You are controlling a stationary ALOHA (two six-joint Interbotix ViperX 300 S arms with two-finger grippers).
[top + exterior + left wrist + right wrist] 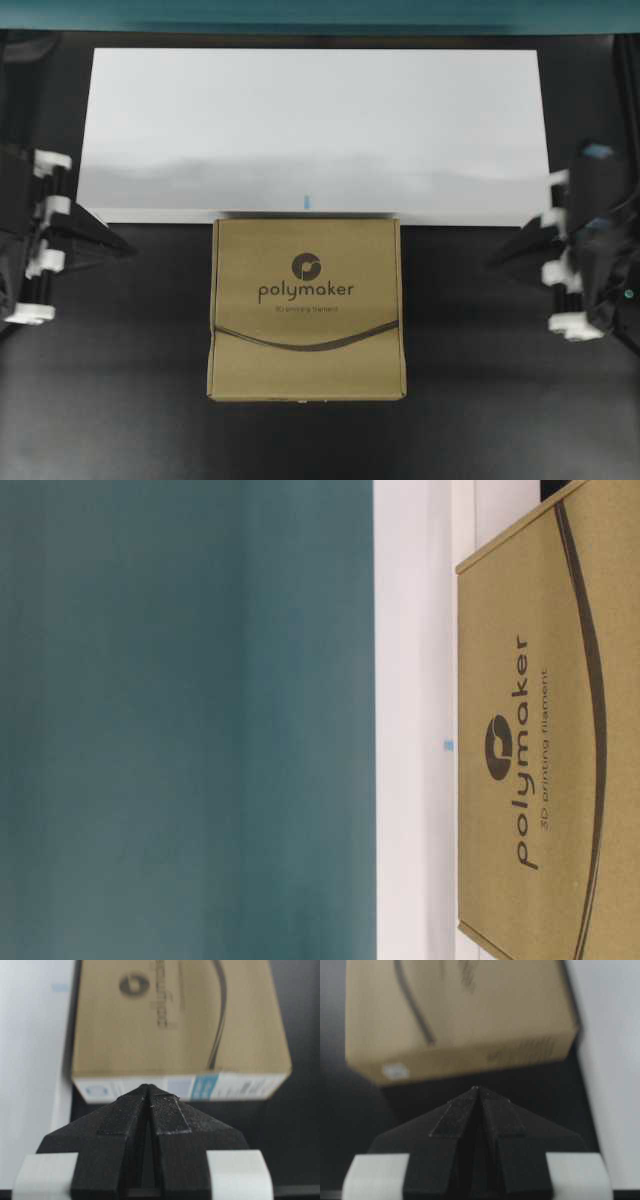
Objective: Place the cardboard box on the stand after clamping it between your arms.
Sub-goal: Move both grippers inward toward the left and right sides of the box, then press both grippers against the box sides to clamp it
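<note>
- Both our grippers, left gripper (pixel 128 247) and right gripper (pixel 492 260), had jaws clenched on nothing, well apart from the cardboard box (pixel 307 308).
- We judged the box, lying on the counter (pixel 120 400) with its far edge at the stand (pixel 300 120), stiff and light; press its left and right side walls.

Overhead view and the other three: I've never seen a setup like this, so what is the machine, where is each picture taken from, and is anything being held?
It is a two-armed robot at a dark table. The overhead view looks straight down: the left hand and right hand sit at the sides, both shut to a point and apart from the cardboard box, so nothing is held. The box lies flat on the table, its far edge against the white stand, not on it. The table-level view is turned sideways and shows the box's Polymaker logo, the stand and a teal backdrop. The other two pictures come from cameras on each wrist, looking past the closed hand at the side of the box.
</note>
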